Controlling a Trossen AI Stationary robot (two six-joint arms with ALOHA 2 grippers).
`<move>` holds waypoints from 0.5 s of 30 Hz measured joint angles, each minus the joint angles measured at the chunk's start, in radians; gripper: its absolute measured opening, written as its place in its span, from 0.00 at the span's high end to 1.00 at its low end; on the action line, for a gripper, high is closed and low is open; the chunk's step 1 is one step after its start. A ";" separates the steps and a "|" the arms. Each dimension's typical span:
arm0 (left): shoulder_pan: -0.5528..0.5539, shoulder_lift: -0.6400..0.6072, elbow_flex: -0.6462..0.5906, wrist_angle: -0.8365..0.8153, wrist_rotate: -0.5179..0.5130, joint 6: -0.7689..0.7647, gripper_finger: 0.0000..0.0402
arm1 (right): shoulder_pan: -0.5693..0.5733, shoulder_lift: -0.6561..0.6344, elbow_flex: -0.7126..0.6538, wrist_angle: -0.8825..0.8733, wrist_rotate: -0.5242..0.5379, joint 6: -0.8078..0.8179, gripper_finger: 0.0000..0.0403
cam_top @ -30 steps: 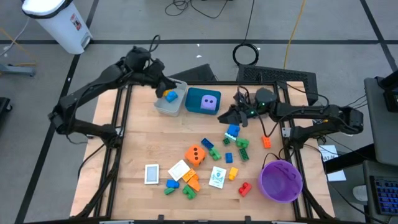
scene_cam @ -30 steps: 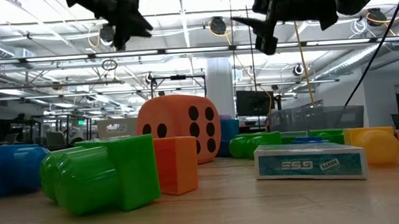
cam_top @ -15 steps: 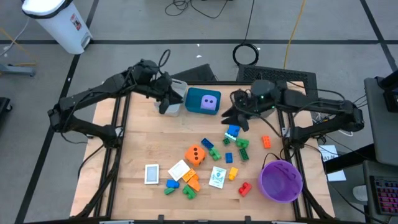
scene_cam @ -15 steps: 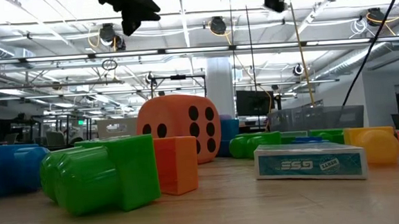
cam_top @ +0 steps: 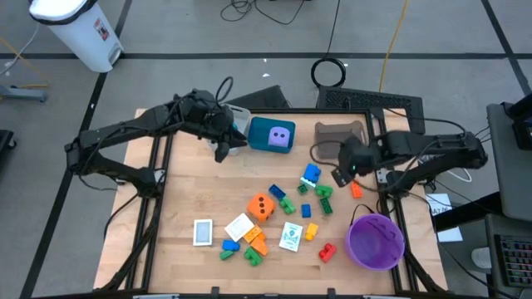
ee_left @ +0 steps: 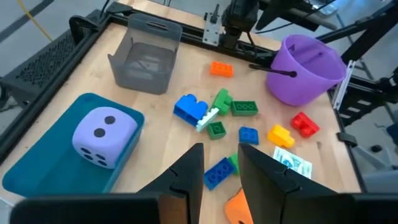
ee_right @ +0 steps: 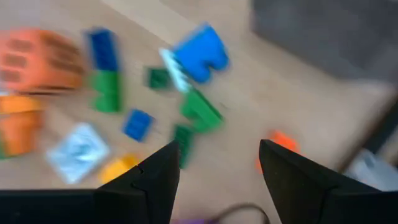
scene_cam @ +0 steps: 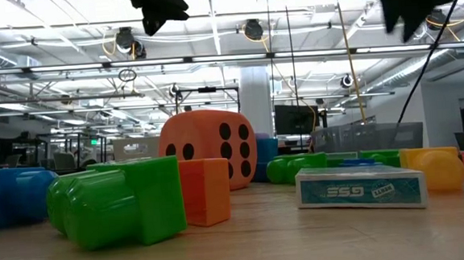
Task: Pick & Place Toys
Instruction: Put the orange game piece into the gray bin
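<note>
The toys lie loose mid-table: a blue brick point(cam_top: 310, 174), an orange die point(cam_top: 261, 206), an orange brick point(cam_top: 356, 189), green, yellow and red bricks, and white cards point(cam_top: 203, 232). A purple die point(cam_top: 281, 137) sits in the teal tray point(cam_top: 259, 133). My left gripper point(cam_top: 223, 153) hangs above the table's far left, beside the teal tray, open by a narrow gap point(ee_left: 221, 165) and empty. My right gripper point(cam_top: 341, 174) is open point(ee_right: 214, 168) and points down above the wood between the blue brick and the orange brick. Nothing is between its fingers.
A grey tray point(cam_top: 241, 122) stands behind the left gripper. A brown tray point(cam_top: 339, 133) stands at the far right, and a purple bowl point(cam_top: 376, 241) at the near right. Bare wood lies along the table's left side.
My left gripper has swung toward the table's near edge, ending beside the teal tray. My right gripper has moved from in front of the brown tray toward the right and near edges and has tipped to point down. No toy has moved.
</note>
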 joint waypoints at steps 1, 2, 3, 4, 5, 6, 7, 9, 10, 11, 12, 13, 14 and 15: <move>-0.002 0.000 0.000 0.000 -0.003 0.003 0.73 | 0.015 0.000 -0.025 -0.027 0.000 0.037 0.48; -0.005 0.001 0.000 0.000 -0.009 0.007 0.73 | 0.027 0.000 -0.050 -0.045 -0.001 0.065 0.48; -0.008 0.002 0.000 0.001 -0.014 0.010 0.73 | 0.036 0.000 -0.077 -0.051 -0.002 0.086 0.48; -0.008 0.004 0.000 0.002 -0.017 0.014 0.73 | 0.044 -0.001 -0.108 -0.050 -0.004 0.102 0.48; -0.008 0.005 0.000 0.002 -0.018 0.015 0.73 | 0.049 -0.001 -0.139 -0.048 -0.007 0.116 0.48; -0.007 0.006 0.000 0.002 -0.019 0.015 0.73 | 0.050 0.000 -0.170 -0.043 -0.014 0.126 0.48; -0.007 0.006 0.000 0.002 -0.019 0.015 0.73 | 0.049 0.001 -0.197 -0.041 -0.031 0.131 0.48; -0.007 0.005 0.000 0.003 -0.020 0.017 0.73 | 0.039 0.000 -0.253 -0.034 -0.060 0.130 0.48; -0.007 0.005 0.000 0.004 -0.020 0.020 0.73 | 0.034 0.000 -0.280 -0.026 -0.076 0.118 0.48; -0.007 0.006 0.000 0.005 -0.020 0.022 0.73 | 0.028 0.000 -0.307 -0.015 -0.091 0.107 0.48; -0.007 0.006 0.000 0.009 -0.020 0.022 0.73 | 0.020 0.000 -0.332 -0.006 -0.112 0.090 0.48; -0.007 0.006 0.000 0.015 -0.020 0.022 0.73 | 0.012 0.000 -0.355 0.003 -0.133 0.075 0.48; -0.007 0.006 0.000 0.025 -0.020 0.019 0.73 | 0.004 0.000 -0.378 0.013 -0.146 0.061 0.48; -0.007 0.006 0.000 0.034 -0.020 0.016 0.73 | -0.006 0.000 -0.401 0.023 -0.163 0.043 0.48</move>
